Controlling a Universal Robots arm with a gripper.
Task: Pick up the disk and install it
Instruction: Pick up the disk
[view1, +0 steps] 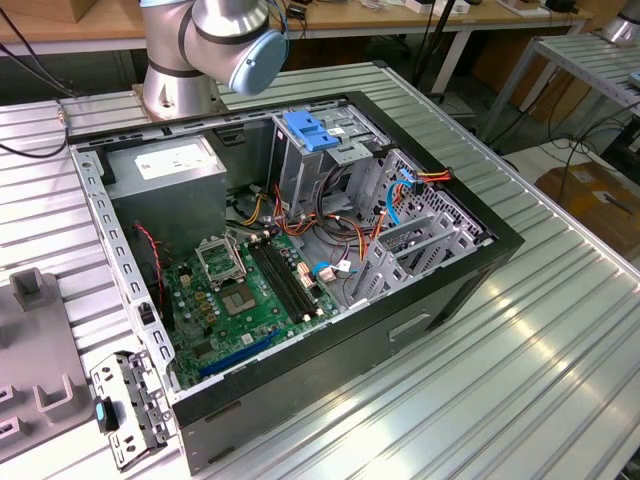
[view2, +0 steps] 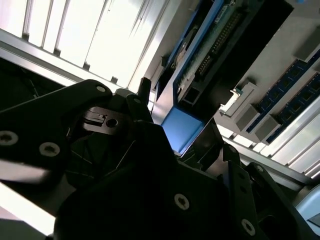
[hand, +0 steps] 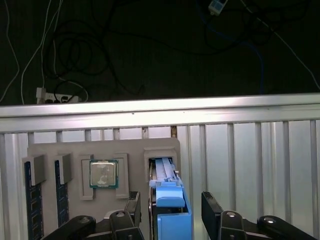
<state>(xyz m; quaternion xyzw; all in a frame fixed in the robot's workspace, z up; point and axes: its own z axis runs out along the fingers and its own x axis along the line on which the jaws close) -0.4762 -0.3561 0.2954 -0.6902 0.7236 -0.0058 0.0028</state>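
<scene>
In the first wrist view the disk (hand: 169, 200) stands on edge in a slot of a grey parts tray (hand: 130, 147). It shows a dark body with blue plastic side rails. My gripper (hand: 170, 206) is open and straddles the disk, one black finger (hand: 133, 206) on one side and another on the opposite side, each with a small gap to the rails. In the second wrist view the disk's blue end (view2: 182, 127) shows just past the dark gripper body, and its long edge runs away from the camera.
The tray also holds a processor (hand: 103, 173) and memory modules (hand: 32, 200). In the exterior view the open computer case (view1: 450, 290) lies on the ribbed metal table, with a drive cage with a blue handle (view1: 310, 130), a grey power supply box (view1: 170, 165) and loose cables.
</scene>
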